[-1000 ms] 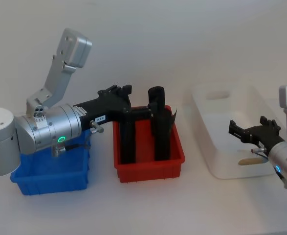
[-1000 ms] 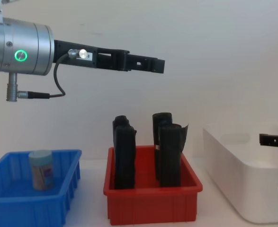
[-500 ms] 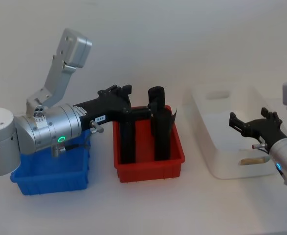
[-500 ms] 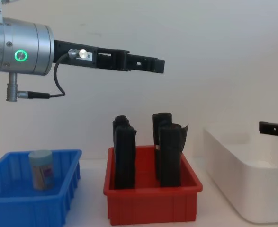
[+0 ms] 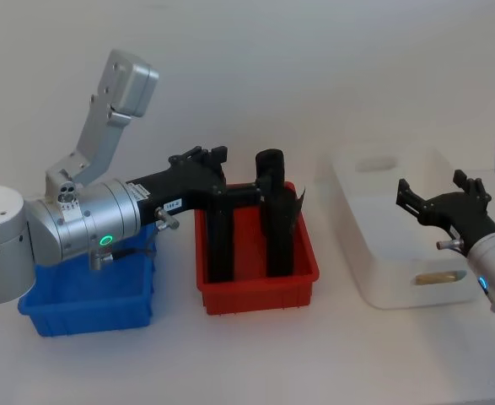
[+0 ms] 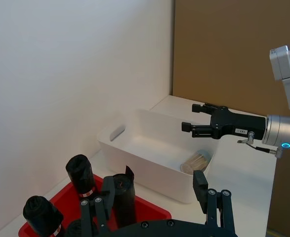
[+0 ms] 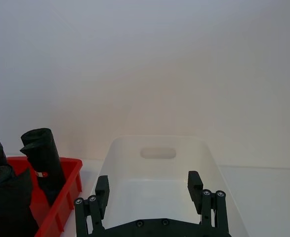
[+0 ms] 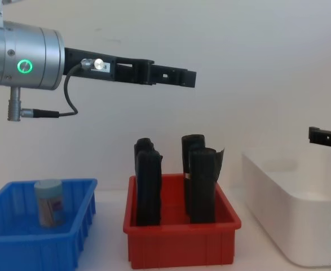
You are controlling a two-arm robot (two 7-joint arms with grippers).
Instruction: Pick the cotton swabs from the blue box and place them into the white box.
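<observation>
One small clear cylindrical tub of cotton swabs (image 5: pixel 437 277), its tan sticks showing through the wall, lies on its side on the floor of the plain white plastic box with rounded corners (image 8: pixel 283 220). In the head view it sits toward 5 o'clock from that box's centre, and I count it as delivered. A second swab tub (image 8: pixel 48 202), with a pale lid and a pinkish label, stands upright in the low bright blue plastic box (image 8: pixel 41 251). So I judge the job partly done, with at least this one left to fetch. I cannot tell whether more sit behind it. At 3 o'clock of the blue box and 9 o'clock of the white box sits a red plastic bin (image 8: pixel 182 248) holding tall black rolls (image 8: pixel 202 183), which are none of my business. My right gripper (image 5: pixel 433 186) hangs above the white box, toward its 3 o'clock side, fingers spread wide with nothing between them and clear of the lying tub. My left gripper (image 5: pixel 201 155) reaches out high, at about 1 o'clock from the blue box's centre in the head view. Its fingers are likewise spread and empty, well above the standing tub. To my mind the left one is better placed to go down for it.
</observation>
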